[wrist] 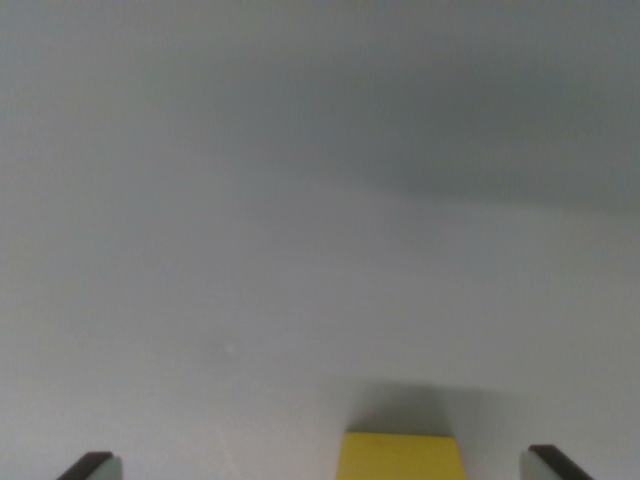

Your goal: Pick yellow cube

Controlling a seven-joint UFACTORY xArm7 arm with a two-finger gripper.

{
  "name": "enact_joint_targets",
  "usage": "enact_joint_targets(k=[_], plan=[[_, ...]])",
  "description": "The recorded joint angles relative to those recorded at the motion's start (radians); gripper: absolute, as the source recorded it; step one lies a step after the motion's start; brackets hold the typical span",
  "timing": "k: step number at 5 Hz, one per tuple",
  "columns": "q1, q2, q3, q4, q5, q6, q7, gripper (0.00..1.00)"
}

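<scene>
A yellow cube (401, 457) shows at the bottom edge of the wrist view, right of centre, with only its top part in frame and a soft shadow behind it. The two fingertips (90, 466) of my gripper (320, 466) poke in at the bottom left and bottom right corners. They stand wide apart, one on each side of the cube, neither touching it. The cube lies closer to the fingertip on the wrist view's right. The gripper is open.
A plain grey-white surface (300, 250) fills the rest of the view, darker with shadow toward the top right.
</scene>
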Motion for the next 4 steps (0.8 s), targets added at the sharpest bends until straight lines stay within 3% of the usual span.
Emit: enact_joint_targets(k=[1, 2, 3, 4], plan=[[0.0, 0.0, 0.0, 0.0, 0.0, 0.0, 0.0, 0.0], [-0.0003, 0.012, -0.006, -0.035, 0.0046, -0.043, -0.019, 0.0], [-0.0003, 0.012, -0.006, -0.035, 0.0046, -0.043, -0.019, 0.0], [-0.0007, 0.023, -0.011, -0.068, 0.009, -0.084, -0.036, 0.0]])
